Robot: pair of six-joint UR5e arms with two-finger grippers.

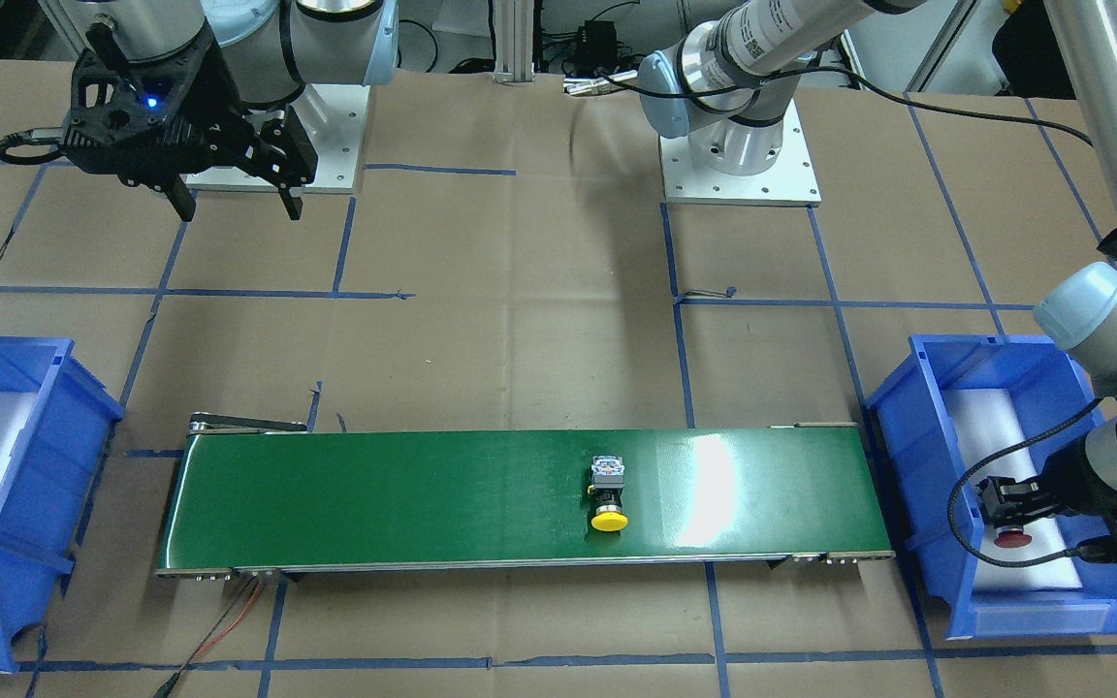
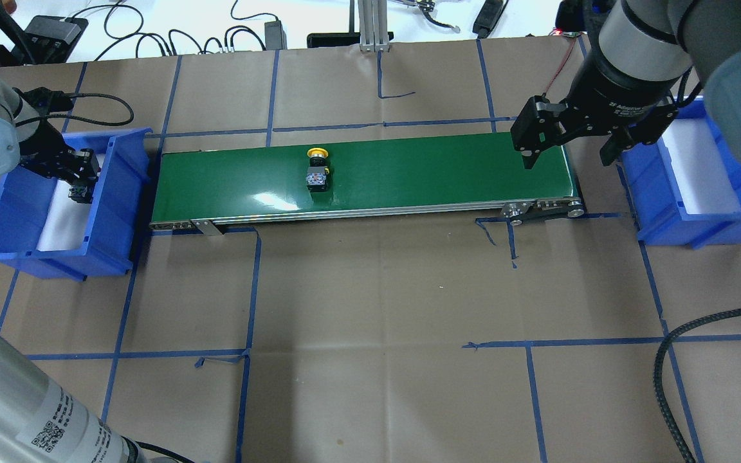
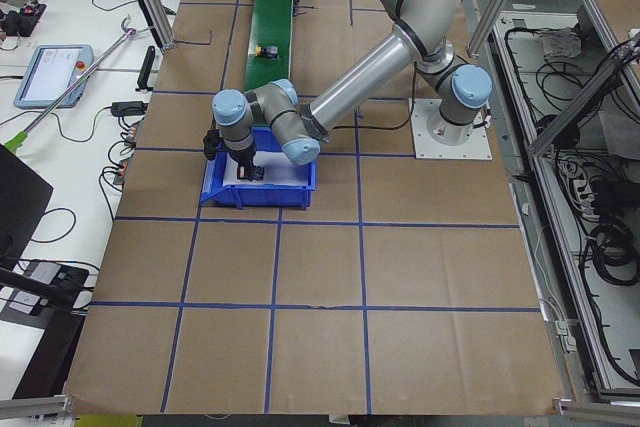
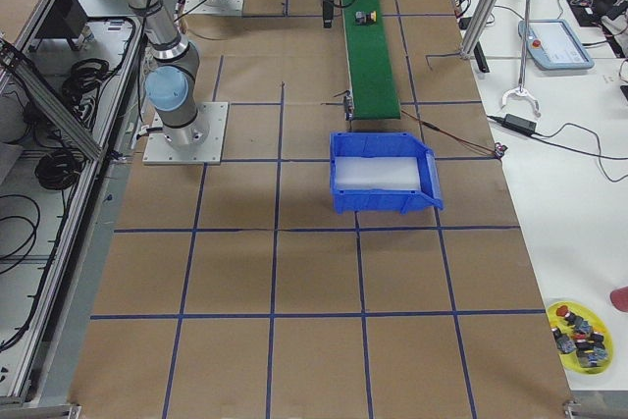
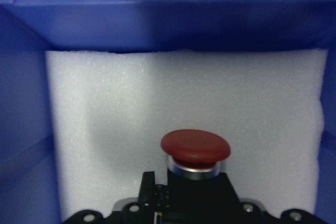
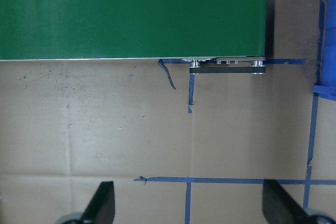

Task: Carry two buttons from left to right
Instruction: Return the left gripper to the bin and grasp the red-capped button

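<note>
A yellow button (image 1: 609, 496) lies on its side on the green conveyor belt (image 1: 403, 499), right of its middle in the front view; it also shows in the overhead view (image 2: 317, 170). The red button (image 1: 1012, 536) is in my left gripper (image 1: 1003, 506), which is shut on its black body just above the white foam inside the left blue bin (image 2: 110, 199). In the left wrist view the red cap (image 5: 195, 147) sits low and central over the foam. My right gripper (image 2: 567, 157) is open and empty, hovering over the table beside the belt's right end.
The right blue bin (image 2: 657, 193) with a white foam liner stands just beyond the belt's right end. The belt's metal end bracket (image 6: 228, 66) shows in the right wrist view. Blue tape lines cross the brown table cover. A red wire runs off the belt's end.
</note>
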